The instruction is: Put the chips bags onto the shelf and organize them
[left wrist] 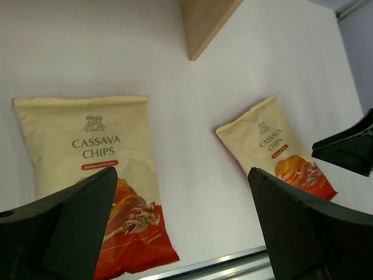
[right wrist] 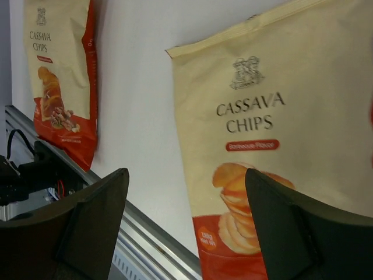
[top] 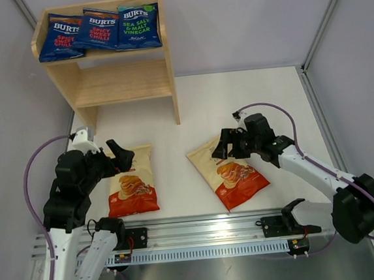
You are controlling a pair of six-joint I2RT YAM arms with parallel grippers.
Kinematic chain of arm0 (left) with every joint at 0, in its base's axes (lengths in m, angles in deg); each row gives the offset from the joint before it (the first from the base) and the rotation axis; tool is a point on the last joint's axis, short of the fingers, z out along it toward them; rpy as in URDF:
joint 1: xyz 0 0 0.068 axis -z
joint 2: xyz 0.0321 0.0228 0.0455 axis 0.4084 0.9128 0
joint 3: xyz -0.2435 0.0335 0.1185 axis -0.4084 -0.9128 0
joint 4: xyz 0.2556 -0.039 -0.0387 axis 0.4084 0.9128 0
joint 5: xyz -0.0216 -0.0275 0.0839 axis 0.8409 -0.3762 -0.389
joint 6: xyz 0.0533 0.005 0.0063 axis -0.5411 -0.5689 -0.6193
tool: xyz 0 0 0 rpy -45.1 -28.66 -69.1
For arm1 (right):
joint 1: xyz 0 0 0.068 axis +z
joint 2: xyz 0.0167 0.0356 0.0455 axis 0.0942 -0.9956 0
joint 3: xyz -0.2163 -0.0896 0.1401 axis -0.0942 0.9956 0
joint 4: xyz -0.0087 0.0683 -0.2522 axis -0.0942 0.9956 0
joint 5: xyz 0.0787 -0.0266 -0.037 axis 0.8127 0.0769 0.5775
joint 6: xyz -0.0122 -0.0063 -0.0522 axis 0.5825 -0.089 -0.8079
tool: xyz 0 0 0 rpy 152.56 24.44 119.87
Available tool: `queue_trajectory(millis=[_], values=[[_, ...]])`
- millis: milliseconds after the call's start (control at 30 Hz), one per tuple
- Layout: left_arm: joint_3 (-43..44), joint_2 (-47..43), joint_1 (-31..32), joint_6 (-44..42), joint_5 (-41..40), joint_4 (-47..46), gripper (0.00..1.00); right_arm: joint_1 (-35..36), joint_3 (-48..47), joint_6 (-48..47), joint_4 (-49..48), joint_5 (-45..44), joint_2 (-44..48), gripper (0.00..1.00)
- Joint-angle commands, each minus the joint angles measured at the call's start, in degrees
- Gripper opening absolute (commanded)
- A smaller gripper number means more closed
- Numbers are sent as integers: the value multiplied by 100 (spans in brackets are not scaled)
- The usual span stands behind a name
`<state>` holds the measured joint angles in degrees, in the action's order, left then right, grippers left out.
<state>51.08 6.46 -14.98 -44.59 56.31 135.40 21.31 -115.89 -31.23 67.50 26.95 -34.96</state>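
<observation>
- Fingers of your left gripper [left wrist: 182, 175] fill the bottom of its wrist view. They are spread wide with nothing between them.
- Your right gripper [right wrist: 186, 175] looks the same in its own view: fingers spread, nothing held.
- From above, the left gripper hangs at the top-left corner of the left cream bag [top: 133, 181]. It is not touching the bag, but well above it.
- That bag lies flat on the table [top: 172, 115], print up, with its red end toward the rail [top: 208, 230].
- The right cream bag [top: 229, 169] also lies flat and print up. It is turned at an angle and sits well apart from the left one.
- Your right gripper sits at that bag's top edge.
- The three blue BURTS bags [top: 102, 28] lie side by side on the top tier of the shelf [top: 123, 80], edges overlapping a little.
- The green-topped bag [top: 139, 25] is the rightmost of the three.
- The shelf stands at the far left of the table.
</observation>
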Motion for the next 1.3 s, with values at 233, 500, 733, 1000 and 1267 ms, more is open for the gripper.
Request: queue_trajectory(millis=[233,500,733,1000,1267], values=[[-506,-1887,10,263,-1637,69,99,1985,-632,2490,-3613,-323,-2864,86],[-646,-2099,10,272,-1550,8,99,2522,-2231,2763,-4485,-51,-4757,88],[-690,-2214,10,264,-1409,-63,99,2636,-3005,3123,-4503,-200,-5776,86],[-699,-2284,10,246,-1374,-80,99,2795,-3410,3651,-4862,107,-6568,56],[-708,-2293,10,255,-1383,-98,99,2795,-2814,3687,-6048,20,-6254,17]])
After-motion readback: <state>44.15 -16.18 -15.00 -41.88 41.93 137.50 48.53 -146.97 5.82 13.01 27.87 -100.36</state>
